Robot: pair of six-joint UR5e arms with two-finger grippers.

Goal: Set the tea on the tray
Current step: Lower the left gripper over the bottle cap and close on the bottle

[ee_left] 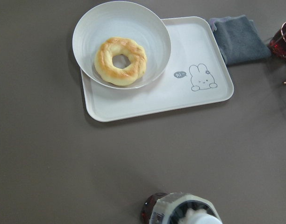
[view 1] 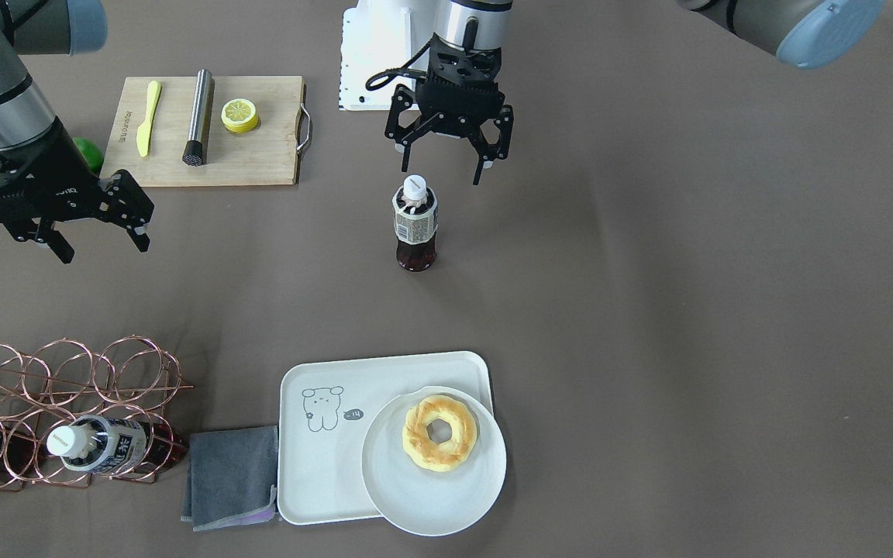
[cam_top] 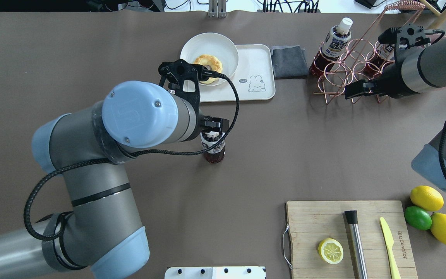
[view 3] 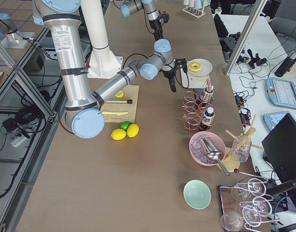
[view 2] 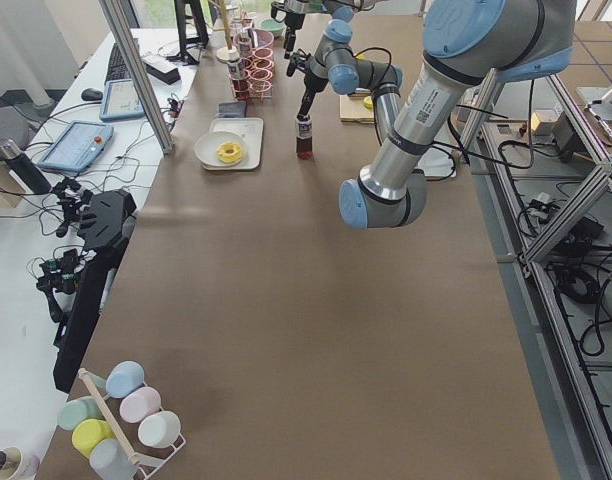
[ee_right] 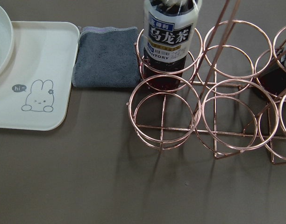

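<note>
The tea, a small clear bottle of dark reddish-brown liquid with a white cap, stands upright mid-table; it also shows in the overhead view. My left gripper is open and empty, hovering just above and behind the cap, not touching it. The left wrist view shows the cap, label and part of the dark body of the tea at the bottom edge. The white tray with the line-drawn animal lies beyond it, also in the left wrist view. My right gripper is open and empty near the wire rack.
A round white plate with a doughnut overlaps the tray's corner. A grey cloth lies beside the tray. A copper wire rack holds other bottles. A cutting board carries a lemon half, knife and metal rod.
</note>
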